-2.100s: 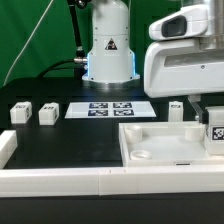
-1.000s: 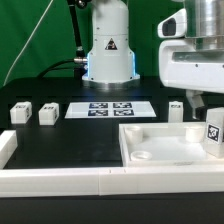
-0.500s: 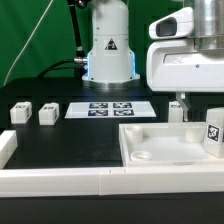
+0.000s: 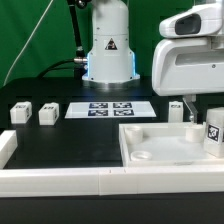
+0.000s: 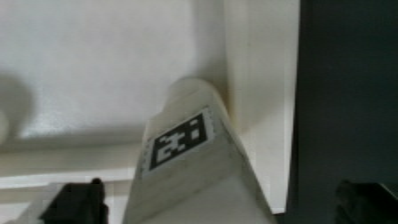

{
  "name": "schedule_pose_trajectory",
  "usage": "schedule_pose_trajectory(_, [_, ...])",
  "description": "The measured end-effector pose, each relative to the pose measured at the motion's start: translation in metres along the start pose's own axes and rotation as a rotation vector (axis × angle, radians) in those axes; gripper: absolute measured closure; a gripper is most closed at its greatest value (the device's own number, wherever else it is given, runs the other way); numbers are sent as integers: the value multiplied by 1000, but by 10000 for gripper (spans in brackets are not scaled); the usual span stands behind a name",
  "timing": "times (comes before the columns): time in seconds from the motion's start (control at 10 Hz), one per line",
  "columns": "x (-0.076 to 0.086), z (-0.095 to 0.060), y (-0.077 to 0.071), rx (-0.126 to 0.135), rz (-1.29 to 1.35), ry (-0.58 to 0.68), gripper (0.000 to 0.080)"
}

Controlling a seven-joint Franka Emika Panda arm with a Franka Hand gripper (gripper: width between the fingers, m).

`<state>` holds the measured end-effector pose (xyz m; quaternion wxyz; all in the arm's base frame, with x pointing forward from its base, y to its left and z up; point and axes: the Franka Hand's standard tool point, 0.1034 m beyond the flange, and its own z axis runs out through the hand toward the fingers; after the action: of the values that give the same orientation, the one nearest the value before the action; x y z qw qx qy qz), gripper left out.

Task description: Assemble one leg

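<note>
One leg [image 4: 214, 132], a small white post with a black-and-white tag, stands in the right part of the large white tray [image 4: 160, 150]. My gripper [image 4: 210, 110] hangs right above it. In the wrist view the leg [image 5: 178, 140] lies between my two dark fingertips [image 5: 71, 200], with a gap on each side, so the gripper [image 5: 217, 205] is open around it. Three more legs lie on the black table: two at the exterior view's left [image 4: 20, 112] [image 4: 47, 114] and one behind the tray [image 4: 176, 109].
The marker board [image 4: 110, 109] lies flat in front of the robot base [image 4: 108, 50]. A low white wall [image 4: 60, 180] runs along the table's front edge, with a corner piece at the left [image 4: 6, 148]. The wrist view shows the tray floor [image 5: 89, 60].
The wrist has shifted a little sideways above the tray's right end. The leg under it has stayed where it was, as have the other legs.
</note>
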<state>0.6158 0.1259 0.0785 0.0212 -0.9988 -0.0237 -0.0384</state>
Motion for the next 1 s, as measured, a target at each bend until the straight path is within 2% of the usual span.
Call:
schedule_pose_trajectory(0.2, [1,0,-1,-30,-204,6,151])
schedule_pose_trajectory(0.3, [1,0,0,-34,-258,5,151])
schedule_pose_trajectory(0.4, [1,0,3,-34,-278,4,268])
schedule_pose_trajectory(0.5, [1,0,2,-34,-275,4,268])
schedule_pose_trajectory(0.7, [1,0,2,-34,-275,4,509])
schedule_pose_trajectory(1.0, [1,0,3,-34,-251,4,509])
